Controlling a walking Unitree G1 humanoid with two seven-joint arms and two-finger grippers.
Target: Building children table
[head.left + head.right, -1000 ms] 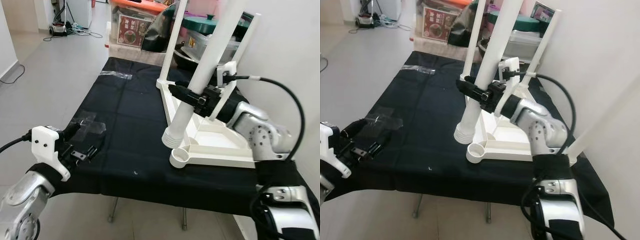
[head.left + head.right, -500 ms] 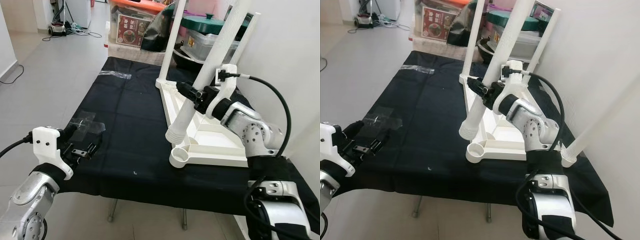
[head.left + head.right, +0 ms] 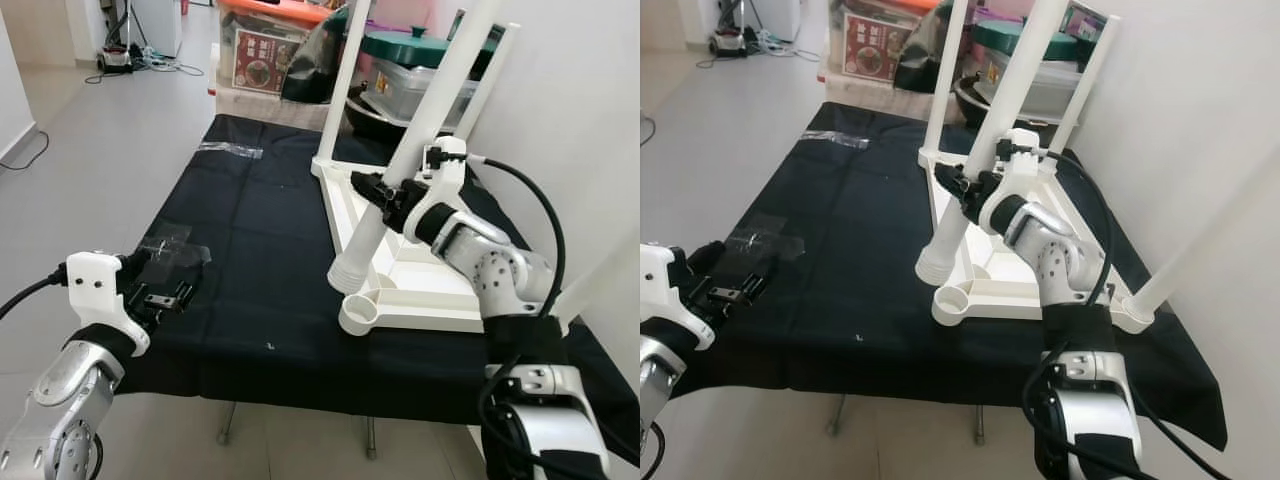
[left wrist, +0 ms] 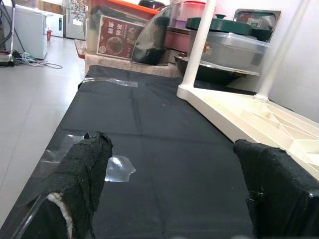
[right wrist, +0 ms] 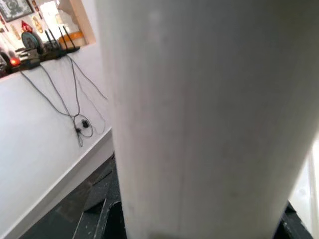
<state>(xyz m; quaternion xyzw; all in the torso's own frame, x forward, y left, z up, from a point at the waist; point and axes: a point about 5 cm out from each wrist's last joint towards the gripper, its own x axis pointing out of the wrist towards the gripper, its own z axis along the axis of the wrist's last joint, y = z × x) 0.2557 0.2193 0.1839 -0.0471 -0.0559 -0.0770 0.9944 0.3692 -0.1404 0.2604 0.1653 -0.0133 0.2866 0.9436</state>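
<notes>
Grey tiled floor runs up the left of the frame to a clutter of cables, with a white wall on the right. At centre a folding table wears a matte black cloth, creased, with a strip of clear tape shining on it at lower left. At its far end stand plastic storage boxes and a lidded green pot.

On the cloth's right half lies the white plastic tabletop, upside down, ribbed underneath, with round sockets at its corners; smooth tubular legs already rise from the far ones. The right gripper is clamped around a loose leg, a tilted white tube whose ridged lower end hangs just above the near corner socket, seemingly not yet seated.

The left gripper hovers low over the cloth's near left edge, its fabric-covered fingers spread apart and holding nothing.
</notes>
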